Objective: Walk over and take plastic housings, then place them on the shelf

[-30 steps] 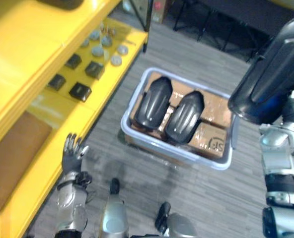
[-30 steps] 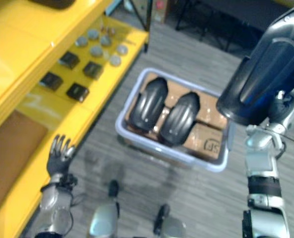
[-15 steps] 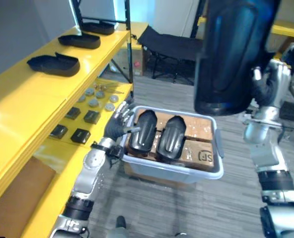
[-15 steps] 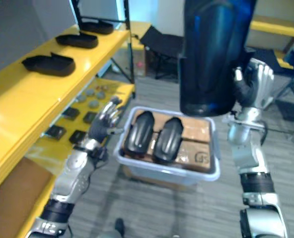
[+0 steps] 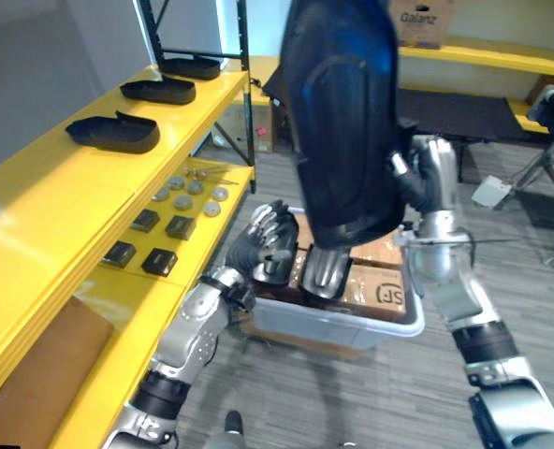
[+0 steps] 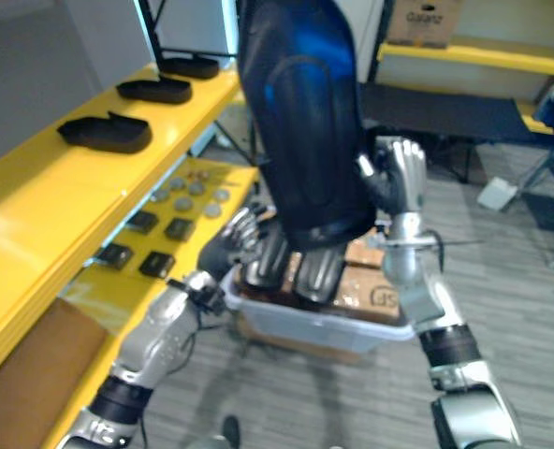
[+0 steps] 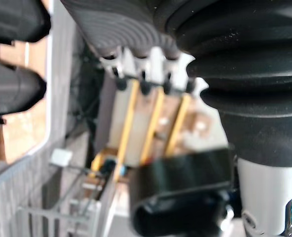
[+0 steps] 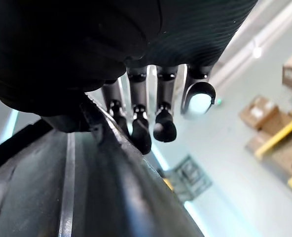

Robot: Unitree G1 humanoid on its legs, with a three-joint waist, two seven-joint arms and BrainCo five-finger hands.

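Six dark plastic housings point(image 5: 342, 122): three along the yellow shelf point(image 5: 34, 187), two in one grey bin point(image 5: 333, 325), one held aloft. Four black blocks point(image 5: 180, 226).

view: tipped up from the floor toward the shelf point(image 5: 80, 178); whole scene shifted with it.
left hand point(image 5: 266, 245): up from 7 o'clock by the shelf edge to the 9 o'clock rim of the bin point(image 5: 333, 325), fingers loose beside the binned housings point(image 5: 326, 271).
right hand point(image 5: 427, 182): swung in from 3 o'clock toward centre.
held housing point(image 5: 342, 112): carried from 2 o'clock to 12 o'clock, now covering the bin's far side.
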